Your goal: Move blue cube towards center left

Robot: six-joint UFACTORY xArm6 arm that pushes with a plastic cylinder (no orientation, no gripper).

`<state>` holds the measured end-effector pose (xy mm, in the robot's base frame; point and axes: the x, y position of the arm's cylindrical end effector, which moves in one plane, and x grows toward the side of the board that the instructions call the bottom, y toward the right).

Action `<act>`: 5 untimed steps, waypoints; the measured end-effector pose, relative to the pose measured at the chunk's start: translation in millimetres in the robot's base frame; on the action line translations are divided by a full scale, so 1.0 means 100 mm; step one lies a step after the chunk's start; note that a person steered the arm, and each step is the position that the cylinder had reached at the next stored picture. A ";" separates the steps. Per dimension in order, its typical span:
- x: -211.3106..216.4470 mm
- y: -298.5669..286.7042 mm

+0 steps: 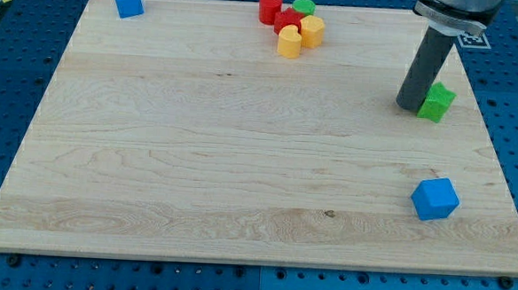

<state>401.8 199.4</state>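
Observation:
The blue cube (435,199) lies near the view's bottom right corner of the wooden board (196,159). My tip (409,106) rests on the board at the view's right, well above the blue cube and touching the left side of a green star-shaped block (437,102). The rod rises from the tip to the view's top right.
A second blue block (129,1), house-shaped, sits at the view's top left corner. A cluster at the top centre holds a red cylinder (270,7), a green cylinder (304,6), a red block (288,22) and two yellow blocks (289,42) (311,30).

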 end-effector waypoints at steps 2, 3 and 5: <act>-0.02 -0.39; 0.03 -0.86; 0.22 -0.97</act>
<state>423.8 102.7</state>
